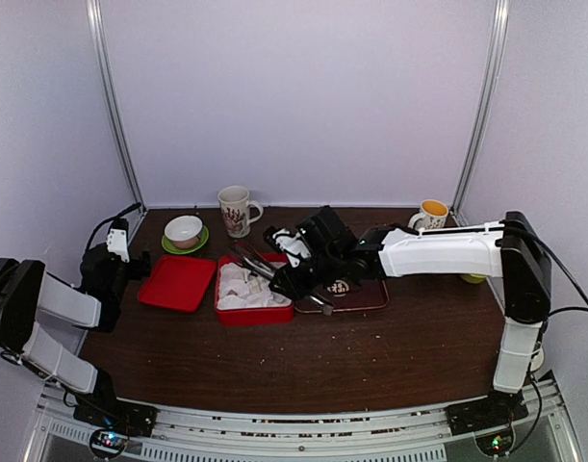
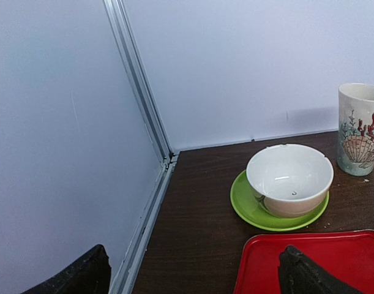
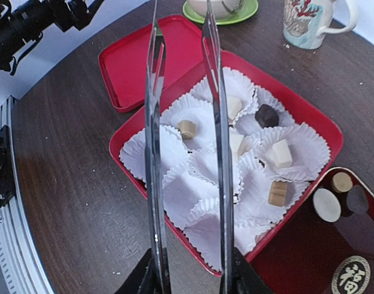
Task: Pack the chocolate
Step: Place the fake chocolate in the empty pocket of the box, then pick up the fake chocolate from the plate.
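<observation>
The right hand (image 3: 193, 280) is clamped round the base of long steel tongs (image 3: 155, 153), whose two blades stand apart with nothing between them, hanging over the square red box (image 3: 309, 113) lined with white fluted paper cups (image 3: 185, 191). Most of the chocolate (image 3: 280, 153) already sits in those cups, cream cubes and brown lumps one to a cup. A few pieces (image 3: 327, 204) lie on the dark red-rimmed tray (image 3: 297, 260) just beside the box, so packing looks more than half done. The left hand (image 2: 193, 283) is spread open and empty at the edge of the flat red lid (image 2: 333, 257), near the white bowl (image 2: 289, 177) on its green saucer (image 2: 248, 211), well apart from the box. The main danger is the slick, narrow blades: a tiny piece pinched off-centre could squirt out and roll across the dark worktop (image 3: 64, 184). Tips lowered too far could also snag a flimsy cup, dragging it and tipping seated pieces, or put two in one cup
</observation>
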{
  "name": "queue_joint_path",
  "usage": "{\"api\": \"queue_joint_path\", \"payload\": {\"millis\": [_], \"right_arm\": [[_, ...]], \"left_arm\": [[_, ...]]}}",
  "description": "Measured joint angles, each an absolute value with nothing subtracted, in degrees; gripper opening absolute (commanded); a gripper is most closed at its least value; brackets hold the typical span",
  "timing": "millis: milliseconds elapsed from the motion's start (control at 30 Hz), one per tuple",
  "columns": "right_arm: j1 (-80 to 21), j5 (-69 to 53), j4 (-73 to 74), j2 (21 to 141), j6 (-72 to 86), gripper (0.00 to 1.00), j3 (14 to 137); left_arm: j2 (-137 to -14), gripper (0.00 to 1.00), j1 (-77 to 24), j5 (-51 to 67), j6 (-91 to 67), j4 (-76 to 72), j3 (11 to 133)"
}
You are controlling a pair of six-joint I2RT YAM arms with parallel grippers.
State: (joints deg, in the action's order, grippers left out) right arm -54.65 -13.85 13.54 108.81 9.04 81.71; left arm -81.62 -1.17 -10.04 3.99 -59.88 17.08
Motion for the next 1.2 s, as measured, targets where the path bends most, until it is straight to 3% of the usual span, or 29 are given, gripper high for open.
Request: {"api": "queue_joint_path", "payload": {"millis": [700,1200], "right_arm": [[-47.13,-5.69,17.19,87.26,7.73,0.34,56.86],[-43.99,-5.96,21.67,95.26,9.91,0.39,60.42]], "left_arm": [[-81.62,0.98,-1.17,-10.04,3.99,-59.88,17.08],[-81.62,0.98,-1.17,-10.04,3.99,-59.88,17.08]]}}
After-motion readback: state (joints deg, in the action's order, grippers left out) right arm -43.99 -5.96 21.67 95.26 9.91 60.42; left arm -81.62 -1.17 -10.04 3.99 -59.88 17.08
